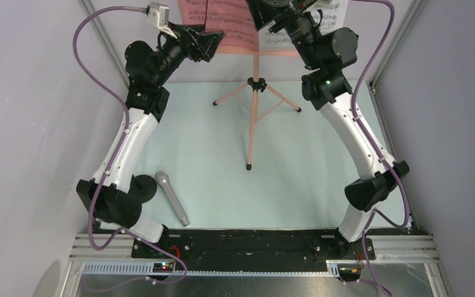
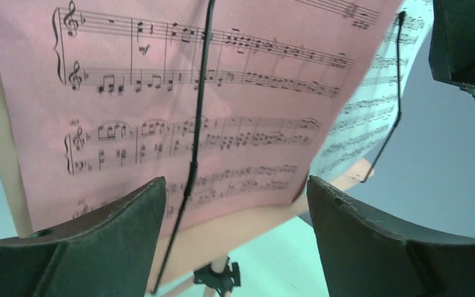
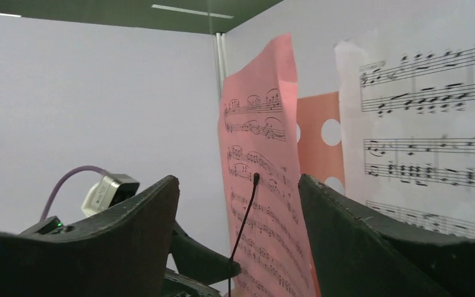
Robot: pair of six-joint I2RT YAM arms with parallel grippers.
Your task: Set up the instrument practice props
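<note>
The salmon-pink tripod music stand (image 1: 253, 117) stands upright at the back middle of the table. A pink page (image 1: 222, 21) and a white page (image 1: 333, 21) rest on its desk. My left gripper (image 1: 209, 43) is open and empty just in front of the pink page (image 2: 179, 105), whose lower edge lies between the fingers (image 2: 99, 241). My right gripper (image 1: 278, 18) is open and empty near the desk's middle, facing the pink page (image 3: 263, 173) and the white page (image 3: 427, 124). The grey microphone (image 1: 172, 198) lies on the table at the near left. The black round-based mic stand (image 1: 143, 187) is beside it, partly hidden by my left arm.
Black wire page holders (image 2: 195, 148) cross the pages. The perforated desk (image 3: 318, 148) shows between the two pages. Grey enclosure walls (image 1: 31, 124) close in both sides and the back. The tripod legs (image 1: 232, 96) spread over the light green table (image 1: 210, 154).
</note>
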